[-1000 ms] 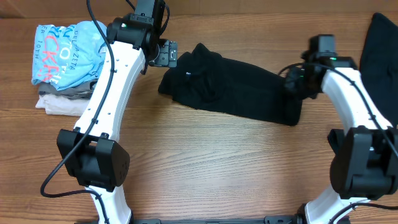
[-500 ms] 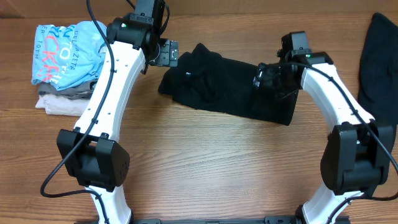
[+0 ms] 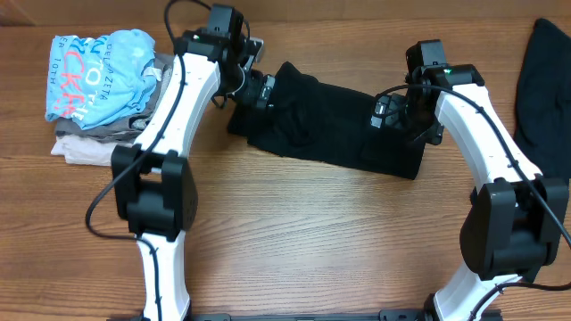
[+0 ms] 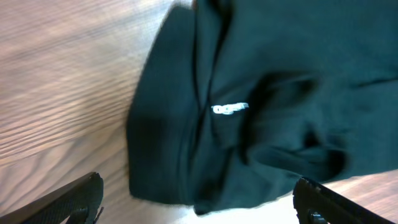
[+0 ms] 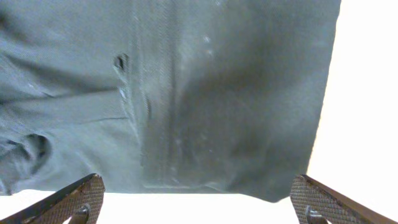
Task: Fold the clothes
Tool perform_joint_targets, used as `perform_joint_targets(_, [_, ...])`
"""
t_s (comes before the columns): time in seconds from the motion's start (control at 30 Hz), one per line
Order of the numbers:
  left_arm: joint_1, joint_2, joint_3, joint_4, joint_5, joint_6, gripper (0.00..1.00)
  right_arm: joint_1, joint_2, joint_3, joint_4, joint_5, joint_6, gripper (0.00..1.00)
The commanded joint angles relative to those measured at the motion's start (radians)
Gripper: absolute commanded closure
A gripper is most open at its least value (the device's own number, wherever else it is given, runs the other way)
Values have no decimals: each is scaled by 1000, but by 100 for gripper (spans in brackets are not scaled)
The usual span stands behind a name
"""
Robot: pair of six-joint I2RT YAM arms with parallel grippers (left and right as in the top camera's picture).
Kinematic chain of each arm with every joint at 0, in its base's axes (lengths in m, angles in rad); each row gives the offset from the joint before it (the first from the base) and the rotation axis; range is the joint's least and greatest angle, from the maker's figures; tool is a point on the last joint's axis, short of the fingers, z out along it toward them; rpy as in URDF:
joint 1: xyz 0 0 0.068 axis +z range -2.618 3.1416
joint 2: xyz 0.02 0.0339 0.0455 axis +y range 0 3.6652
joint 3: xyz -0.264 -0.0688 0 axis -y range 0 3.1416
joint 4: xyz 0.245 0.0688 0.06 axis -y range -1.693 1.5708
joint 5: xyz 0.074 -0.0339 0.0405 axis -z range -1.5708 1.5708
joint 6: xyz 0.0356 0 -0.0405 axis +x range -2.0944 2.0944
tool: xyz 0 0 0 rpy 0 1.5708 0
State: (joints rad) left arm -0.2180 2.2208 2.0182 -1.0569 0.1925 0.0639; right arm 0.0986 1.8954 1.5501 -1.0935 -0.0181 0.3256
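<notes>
A black garment [image 3: 326, 125] lies crumpled across the middle of the table, its right end doubled back on itself. My left gripper [image 3: 260, 89] hangs open over its left end. In the left wrist view the small white tag [image 4: 230, 109] shows on the dark fabric [image 4: 261, 74], and the fingertips [image 4: 78, 198] stand wide apart with nothing held. My right gripper [image 3: 390, 114] is open just above the folded right end. In the right wrist view the cloth [image 5: 217, 93] looks pale grey, with its hem between the spread fingers [image 5: 314, 198]. A second black garment [image 3: 544, 76] lies at the far right edge.
A stack of folded garments [image 3: 94, 143], topped by a light-blue shirt with red and white lettering [image 3: 98, 76], sits at the far left beside the left arm. Bare wooden tabletop [image 3: 312, 232] spreads in front of the black garment.
The right gripper carried the garment's right end leftwards over itself, then opened and let it go. The left arm swung right, bringing its open gripper over the garment's left end.
</notes>
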Motion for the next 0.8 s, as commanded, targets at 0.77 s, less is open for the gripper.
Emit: perform_joint_targets(0.77, [130, 261, -13, 64, 498, 228, 0, -3, -37, 22, -12, 28, -14, 0])
